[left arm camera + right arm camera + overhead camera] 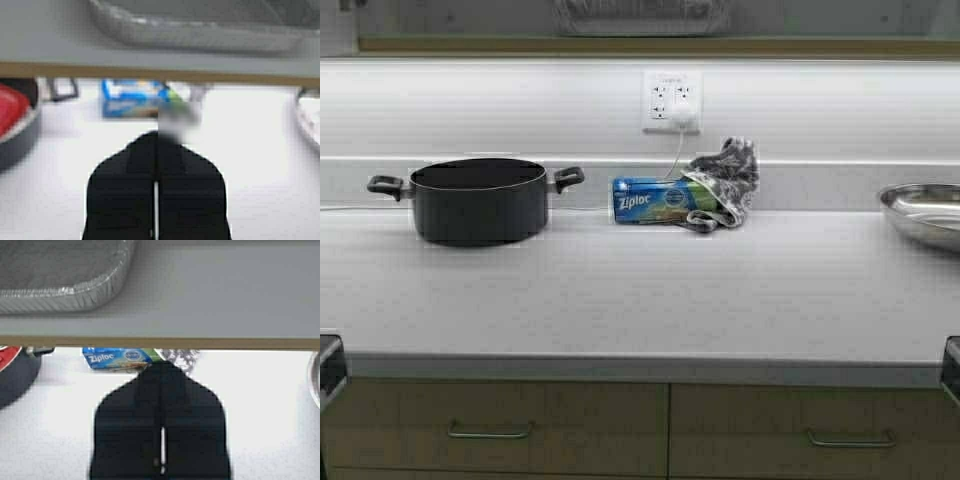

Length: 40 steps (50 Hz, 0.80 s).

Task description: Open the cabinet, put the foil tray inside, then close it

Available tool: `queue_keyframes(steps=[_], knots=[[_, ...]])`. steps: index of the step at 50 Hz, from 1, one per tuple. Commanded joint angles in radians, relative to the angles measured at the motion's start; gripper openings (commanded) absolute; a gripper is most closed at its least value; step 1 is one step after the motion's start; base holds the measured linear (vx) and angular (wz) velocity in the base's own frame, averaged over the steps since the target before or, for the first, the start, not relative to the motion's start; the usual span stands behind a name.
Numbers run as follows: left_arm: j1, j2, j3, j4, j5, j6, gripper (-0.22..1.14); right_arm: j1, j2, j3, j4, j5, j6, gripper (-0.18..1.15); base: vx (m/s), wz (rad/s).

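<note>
The left gripper [156, 150] and the right gripper [161, 385] are each seen with fingers pressed together and nothing held, poised above the white counter [640, 290] and in front of the cabinet [200, 342]. The foil tray [55, 285] is seen resting inside the cabinet on its pale grey shelf. Farther off, a black pot [478, 200], a Ziploc box [655, 200], a grey cloth [725, 180] and a steel bowl [925, 212] are set along the wall.
</note>
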Motion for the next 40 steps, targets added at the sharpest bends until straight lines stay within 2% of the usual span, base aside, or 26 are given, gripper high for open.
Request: queue_keyframes(steps=[1,24,32,40], knots=[[0.005,-0.061,0.029,-0.005,-0.003,-0.002,0.05,0.026,-0.067,0.025,0.002,-0.005,-0.011,0.07,-0.18,0.0],[0.008,-0.164,0.118,0.011,0.141,0.011,0.05,0.089,-0.156,0.118,0.002,-0.006,-0.012,0.07,-0.22,-0.1],[0.015,-0.195,0.138,0.052,0.167,0.08,0.05,0.087,-0.229,0.14,-0.003,0.018,-0.021,0.07,-0.24,-0.05],[0.063,-0.265,0.16,0.055,0.187,0.16,0.05,0.087,-0.293,0.143,-0.017,0.112,-0.106,0.07,-0.23,0.0]])
